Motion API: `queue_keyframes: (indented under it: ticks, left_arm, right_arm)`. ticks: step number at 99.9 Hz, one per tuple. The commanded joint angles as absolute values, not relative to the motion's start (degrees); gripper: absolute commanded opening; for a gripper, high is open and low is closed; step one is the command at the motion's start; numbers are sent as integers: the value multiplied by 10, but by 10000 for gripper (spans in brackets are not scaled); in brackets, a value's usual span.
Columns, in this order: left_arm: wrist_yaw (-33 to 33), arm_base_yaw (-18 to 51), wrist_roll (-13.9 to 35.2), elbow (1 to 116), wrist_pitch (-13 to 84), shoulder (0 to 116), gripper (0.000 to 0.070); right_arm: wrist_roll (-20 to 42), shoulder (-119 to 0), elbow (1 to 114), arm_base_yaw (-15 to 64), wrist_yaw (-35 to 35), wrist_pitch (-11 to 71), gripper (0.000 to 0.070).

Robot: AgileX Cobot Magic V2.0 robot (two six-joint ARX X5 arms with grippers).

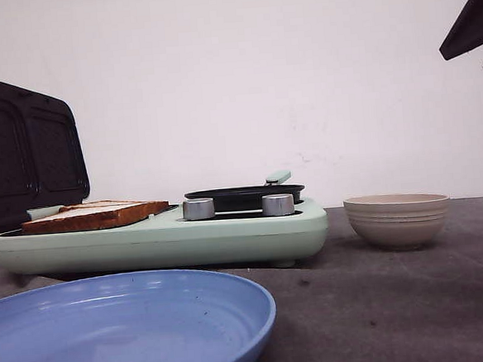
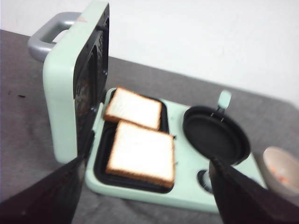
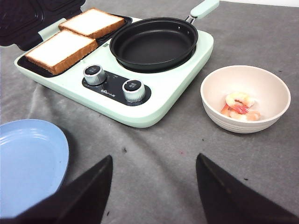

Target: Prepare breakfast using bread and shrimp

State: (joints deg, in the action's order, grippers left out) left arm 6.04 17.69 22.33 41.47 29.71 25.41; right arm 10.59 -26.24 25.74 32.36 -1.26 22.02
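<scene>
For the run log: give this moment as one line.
bread: two slices on open grill | shrimp: in bowl | pan: empty | grippers: both open, holding nothing

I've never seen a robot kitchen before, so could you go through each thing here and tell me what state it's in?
Sandwich maker lid: open, upright.
Bread: two slices flat on the grill plate.
Pan: empty.
Beige bowl: holds shrimp.
Blue plate: empty.
Left gripper: open.
Right gripper: open.

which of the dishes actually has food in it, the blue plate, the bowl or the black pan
The beige bowl beside the cooker: a few shrimp lie in it. The blue plate and the black pan are both bare.
</scene>
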Motion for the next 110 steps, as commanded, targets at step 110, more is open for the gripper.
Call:
queue_keyframes:
  ticks: [110]
  left_arm:
    - [-194, -161, 283, 765, 358, 617, 506]
  right_arm:
    - [116, -265, 258, 328, -11, 215, 340]
